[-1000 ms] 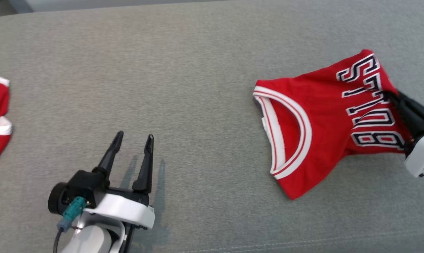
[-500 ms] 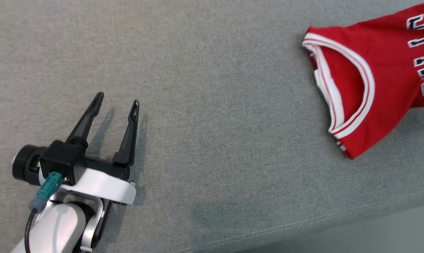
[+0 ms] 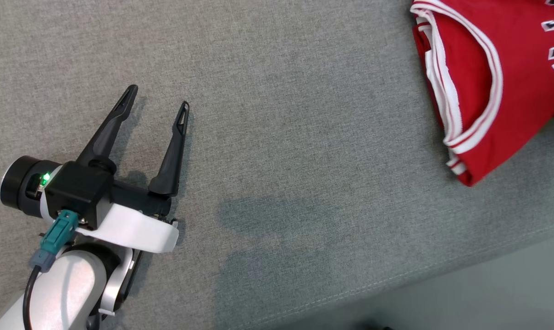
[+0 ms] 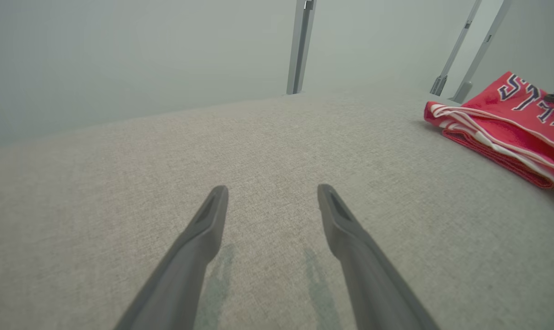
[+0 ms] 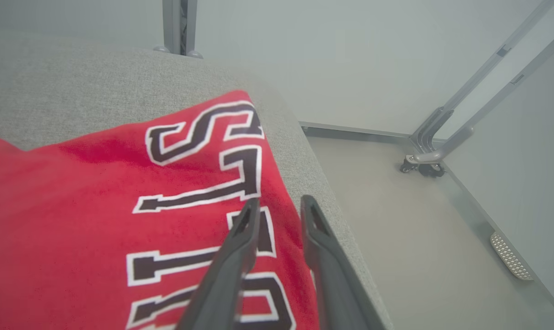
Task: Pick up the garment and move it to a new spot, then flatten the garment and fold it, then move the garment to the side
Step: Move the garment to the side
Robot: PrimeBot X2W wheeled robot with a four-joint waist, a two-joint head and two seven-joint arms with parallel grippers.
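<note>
Left gripper (image 3: 157, 96) is spread wide open with nothing in it. Its two dark fingers sit low over the grey cushion (image 3: 304, 137), well apart from the jersey (image 3: 529, 46), on the jersey's collar side.

Right gripper (image 5: 279, 201) is right over the jersey's lettered part, near the jersey's outer edge. Its fingers are parted by just a narrow gap, and I don't see any cloth pinched between the tips, so it looks let go. Can't tell if the fingers are actually touching the fabric, though.

The jersey itself is red, with white-and-red trim round the neck opening and black letters outlined in white. It's lying folded over on the cushion. One side of the jersey runs close along the cushion's edge.

Past that side of the jersey the cushion drops off to a pale floor (image 5: 419, 238). Further out from the jersey there's a grey metal frame (image 5: 460, 101) with a small caster (image 5: 423, 168) at its foot.
</note>
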